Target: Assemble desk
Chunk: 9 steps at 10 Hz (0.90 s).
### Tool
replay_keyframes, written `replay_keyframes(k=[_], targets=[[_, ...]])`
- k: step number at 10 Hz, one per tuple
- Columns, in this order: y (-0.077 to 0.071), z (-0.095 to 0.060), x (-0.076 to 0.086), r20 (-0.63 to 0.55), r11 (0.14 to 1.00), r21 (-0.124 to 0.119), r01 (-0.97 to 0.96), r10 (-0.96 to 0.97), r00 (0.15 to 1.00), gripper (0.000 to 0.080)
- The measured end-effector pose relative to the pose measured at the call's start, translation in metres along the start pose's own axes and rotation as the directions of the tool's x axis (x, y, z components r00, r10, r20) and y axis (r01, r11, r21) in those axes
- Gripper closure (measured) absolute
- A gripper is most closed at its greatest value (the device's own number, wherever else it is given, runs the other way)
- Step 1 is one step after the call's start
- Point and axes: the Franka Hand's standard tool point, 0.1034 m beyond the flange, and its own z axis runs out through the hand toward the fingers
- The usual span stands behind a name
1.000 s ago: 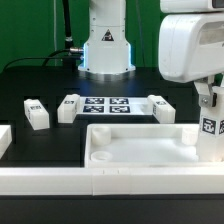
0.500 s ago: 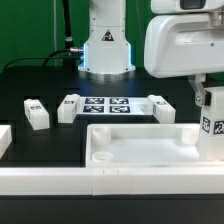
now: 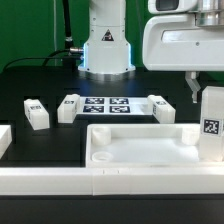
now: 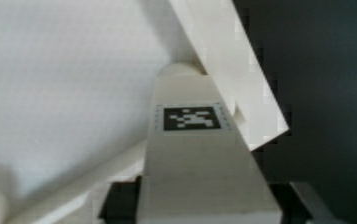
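The tabletop lies rim-up. At its end on the exterior view's right, my gripper clamps one leg upright. I judge this is leg-fitting; next comes letting go to re-grip and turn it further.

My pincer, slim dark fingers, white rounded boxy housing above them, well behind the pincer my white base column, glowing blue light panel, black cables beside the column.
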Motion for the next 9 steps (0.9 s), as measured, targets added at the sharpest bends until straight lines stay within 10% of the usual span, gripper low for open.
replay_keyframes(k=[6, 8, 9], targets=[[-0.0011, 0.0000, -0.0021, 0.022, 0.940, -0.001, -0.341, 0.341, 0.940, 0.0512], [-0.0006, 0.0002, -0.0024, 0.024, 0.972, -0.001, -0.234, 0.234, 0.972, 0.0220], [-0.0007, 0.0001, -0.0026, 0.024, 0.994, 0.001, -0.112, 0.112, 0.993, 0.0220]])
